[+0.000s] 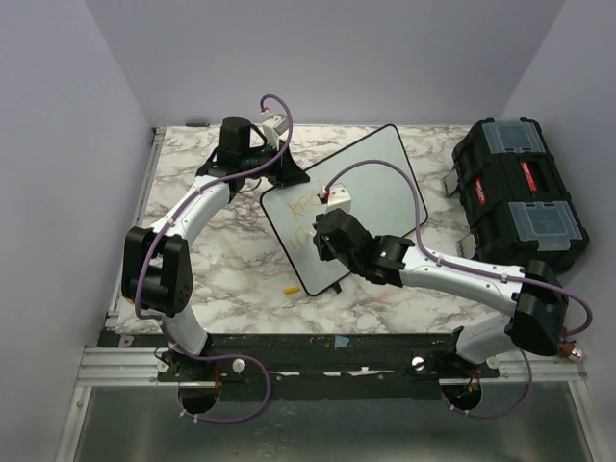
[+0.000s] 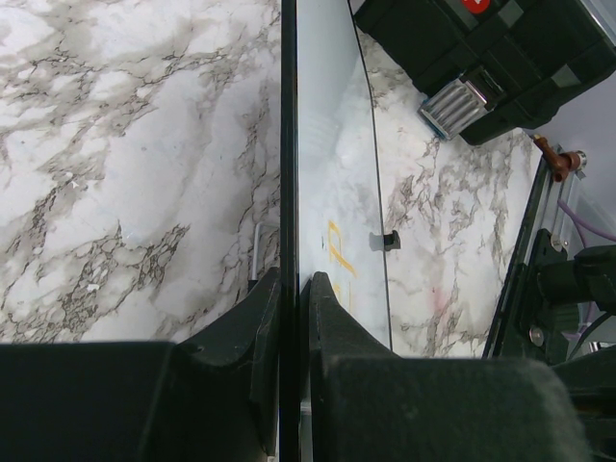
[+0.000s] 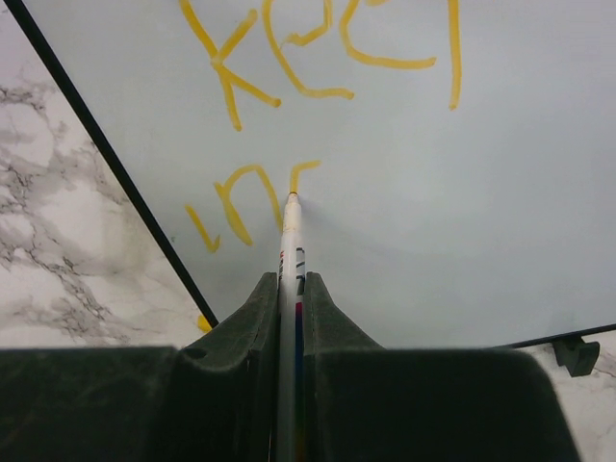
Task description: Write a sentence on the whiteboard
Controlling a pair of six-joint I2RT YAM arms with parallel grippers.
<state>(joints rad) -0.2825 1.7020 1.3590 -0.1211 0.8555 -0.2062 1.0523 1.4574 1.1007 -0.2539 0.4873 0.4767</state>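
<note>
Toolbox (image 1: 515, 197) is set right of whiteboard (image 1: 380, 207), apart from it, lid shut but unlatched; contents cannot be seen. Whiteboard is placed mid-worktop (image 1: 221, 260), turned diagonally. Sentence (image 3: 248, 85) is written in yellow on the whiteboard's left half: one line done, a second begun below it. Left gripper (image 2: 294, 284) is clamped on the whiteboard's far-left rim, fingers almost together with only the thin edge between. Right gripper (image 3: 289, 284) is squeezed tight on marker (image 3: 289, 241), its tip touching the whiteboard at the second line's last stroke. Small yellow piece (image 1: 290, 289) is seen just off the whiteboard's near-left edge.
</note>
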